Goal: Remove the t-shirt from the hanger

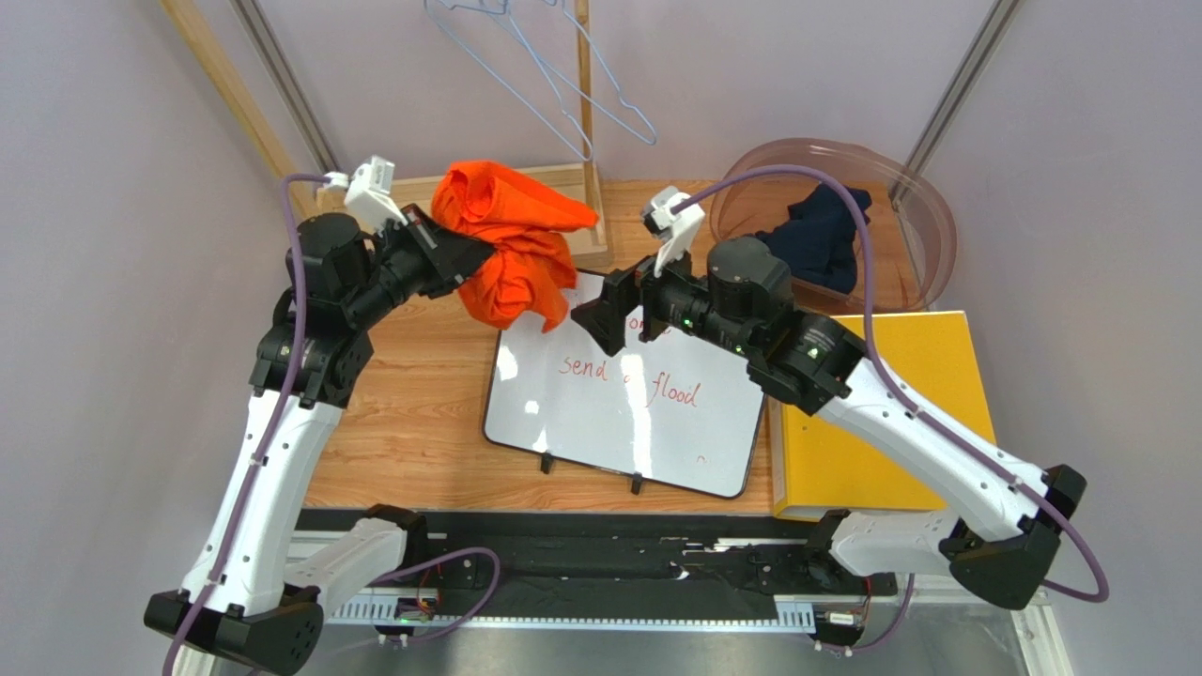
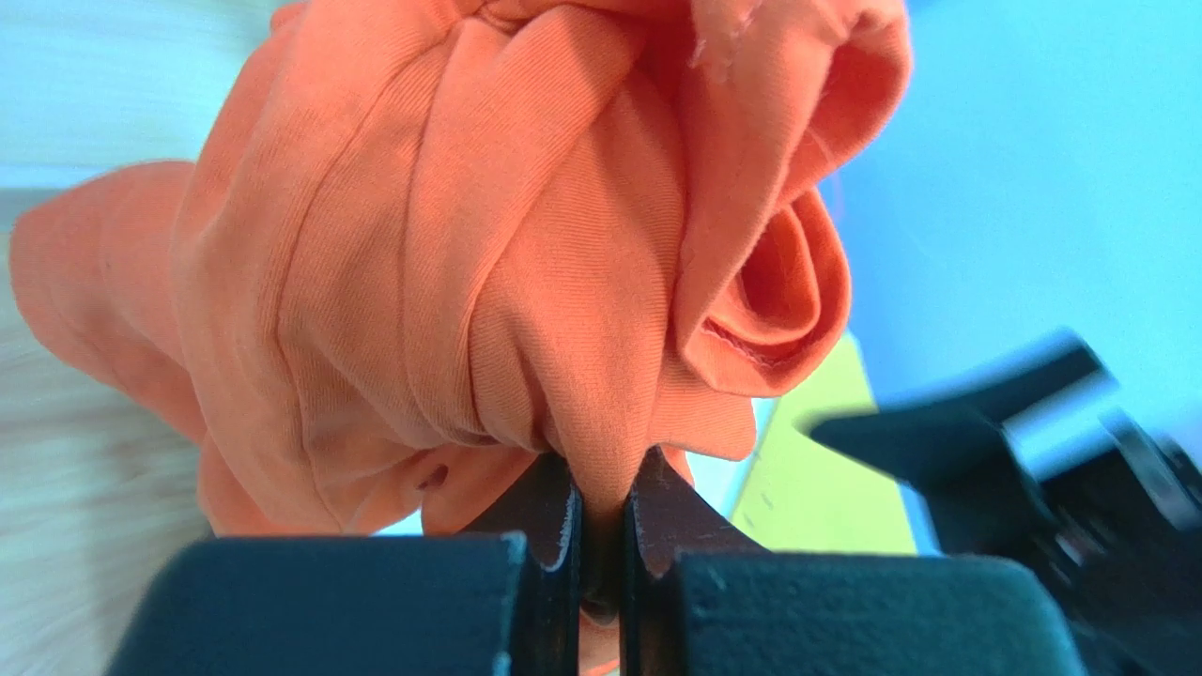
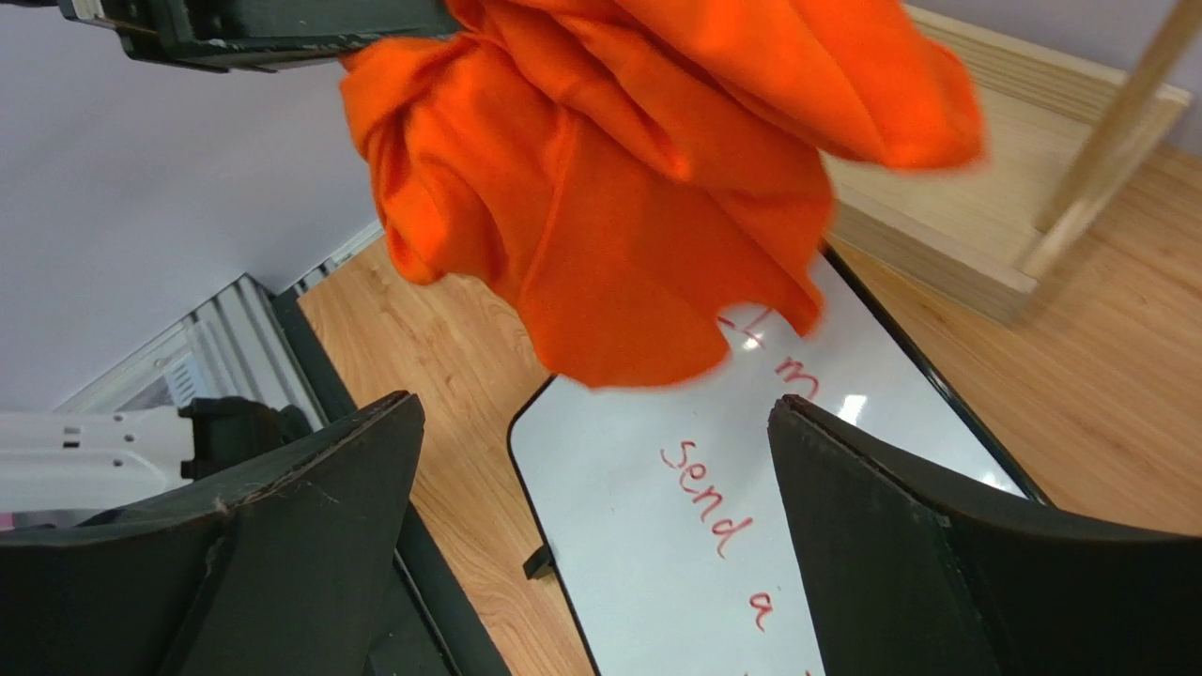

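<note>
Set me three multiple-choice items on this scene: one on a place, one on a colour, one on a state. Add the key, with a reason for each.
1. Where does the dark blue garment lie?
A. in the clear tub at the back right
B. at the front left
C. dead centre

2. What colour is the writing on the whiteboard?
A. blue
B. red
C. green

3. How does the left gripper stand?
A. wide open
B. shut on the orange t-shirt
C. shut on nothing

Key:
1 A, since the top view shows the dark cloth inside the tub's rim.
2 B, since the handwritten words show red in the top and right wrist views.
3 B, since the left wrist view shows a fold of orange cloth pinched between the two fingers.
</note>
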